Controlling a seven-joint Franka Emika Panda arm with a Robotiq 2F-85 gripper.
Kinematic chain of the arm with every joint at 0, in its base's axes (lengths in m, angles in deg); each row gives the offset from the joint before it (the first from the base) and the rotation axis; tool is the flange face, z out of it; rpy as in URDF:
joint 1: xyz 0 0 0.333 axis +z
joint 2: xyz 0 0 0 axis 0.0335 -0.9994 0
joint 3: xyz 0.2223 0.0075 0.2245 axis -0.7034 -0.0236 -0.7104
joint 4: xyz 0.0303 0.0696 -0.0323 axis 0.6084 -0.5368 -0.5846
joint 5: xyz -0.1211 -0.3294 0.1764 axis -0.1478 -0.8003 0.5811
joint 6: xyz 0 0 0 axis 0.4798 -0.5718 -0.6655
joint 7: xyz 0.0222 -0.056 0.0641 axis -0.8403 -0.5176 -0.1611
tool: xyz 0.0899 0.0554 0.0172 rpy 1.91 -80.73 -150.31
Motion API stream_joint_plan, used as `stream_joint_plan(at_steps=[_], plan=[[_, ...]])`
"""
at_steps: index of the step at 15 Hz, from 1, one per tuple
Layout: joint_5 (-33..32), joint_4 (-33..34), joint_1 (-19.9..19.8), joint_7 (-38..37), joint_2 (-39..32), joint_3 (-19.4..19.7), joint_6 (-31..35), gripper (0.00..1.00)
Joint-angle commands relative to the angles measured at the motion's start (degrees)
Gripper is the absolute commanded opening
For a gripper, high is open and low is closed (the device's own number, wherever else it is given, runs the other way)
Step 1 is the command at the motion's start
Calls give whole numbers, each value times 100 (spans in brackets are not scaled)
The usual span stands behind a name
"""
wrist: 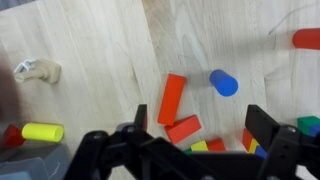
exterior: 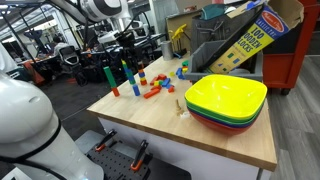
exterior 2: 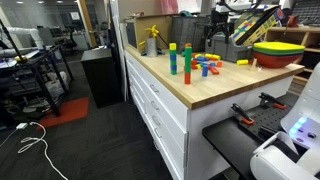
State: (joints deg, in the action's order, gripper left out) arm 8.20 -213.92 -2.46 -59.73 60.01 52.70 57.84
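Note:
My gripper (wrist: 203, 126) hangs open above a scatter of wooden blocks on the light wooden tabletop (wrist: 90, 40), holding nothing. Between and just ahead of its fingers lie a long red block (wrist: 172, 98) and a shorter red block (wrist: 183, 129). A blue cylinder (wrist: 223, 82) lies a little beyond them. More red, yellow and blue pieces are partly hidden under the gripper body. In both exterior views the gripper (exterior: 126, 52) (exterior 2: 222, 36) is poised over the block pile (exterior: 152, 86) (exterior 2: 206, 66).
A stack of bowls with a yellow one on top (exterior: 226, 100) (exterior 2: 278, 50) sits near the table's edge. Tall green blocks (exterior: 108, 76) (exterior 2: 172, 58) stand upright by the pile. A blocks box (exterior: 246, 40) leans at the back. A yellow cylinder (wrist: 42, 131) lies apart, and a red cylinder (wrist: 306, 39) stands upright under a green block.

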Motion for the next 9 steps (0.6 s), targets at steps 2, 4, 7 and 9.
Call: stream_joint_plan(at_steps=[2,4,7,9], plan=[[335,3,226,283,-141,-31,-208,100],[462,28,279,349,-273,-24,-121,100],[630,74,300,541,-490,22,22,100],[703,116,288,714,-660,50,139,100]])
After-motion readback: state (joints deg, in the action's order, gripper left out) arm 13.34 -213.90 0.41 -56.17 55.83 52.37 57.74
